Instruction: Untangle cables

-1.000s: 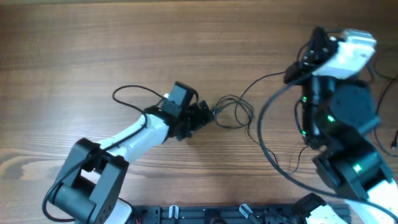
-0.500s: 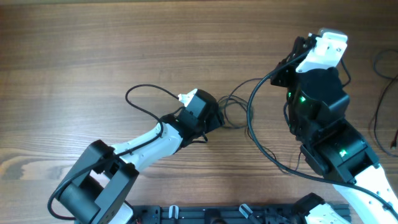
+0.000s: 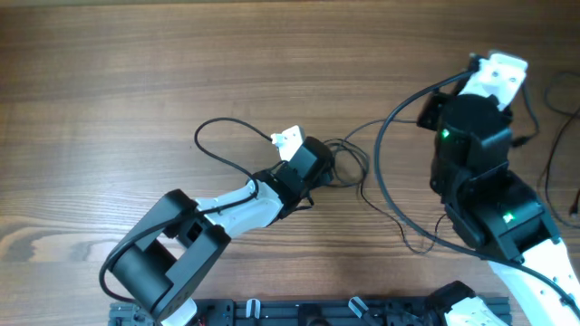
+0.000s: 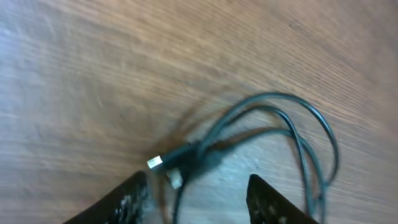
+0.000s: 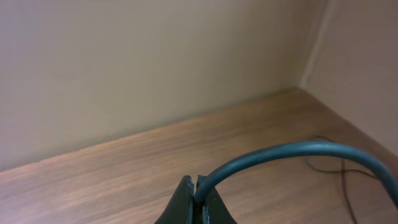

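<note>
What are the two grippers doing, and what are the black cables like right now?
Left gripper: open, fingers either side of the plugs.
Right gripper: shut on one cable, high above the table.
Cables: looped together, lying on the table.

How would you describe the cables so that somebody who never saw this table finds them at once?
On the wooden table, follow the left arm from the bottom edge toward the middle. Just before the left gripper lie the cables, a small bunch of thin black loops with a silver-tipped plug. They are far thinner than the black wire arcing beside the right arm.
</note>
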You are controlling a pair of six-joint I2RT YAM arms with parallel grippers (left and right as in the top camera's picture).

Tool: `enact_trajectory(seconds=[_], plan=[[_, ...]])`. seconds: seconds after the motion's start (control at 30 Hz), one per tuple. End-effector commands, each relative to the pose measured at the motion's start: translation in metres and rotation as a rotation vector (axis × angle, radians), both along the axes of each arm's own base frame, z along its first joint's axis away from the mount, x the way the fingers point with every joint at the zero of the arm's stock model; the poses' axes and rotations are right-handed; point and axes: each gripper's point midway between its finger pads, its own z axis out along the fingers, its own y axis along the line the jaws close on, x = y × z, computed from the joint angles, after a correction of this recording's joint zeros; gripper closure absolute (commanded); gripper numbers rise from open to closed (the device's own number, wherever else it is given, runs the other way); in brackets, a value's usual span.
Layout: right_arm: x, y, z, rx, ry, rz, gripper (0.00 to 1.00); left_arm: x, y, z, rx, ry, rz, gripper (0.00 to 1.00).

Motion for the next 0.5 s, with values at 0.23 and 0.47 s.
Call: enact_trajectory(seconds=[0.23,0.47], plan=[[-0.006,-0.017,0.01,0.035,-0.033,-0.055,0.96,-0.001,0.034,-0.028,0.346,-0.085,-0.201,0.52],[-0.006,-0.017,0.01,0.035,-0.032,-0.055,0.96,-0.022,0.018,-0.047,0.363,-0.048,-0.285,0.49]])
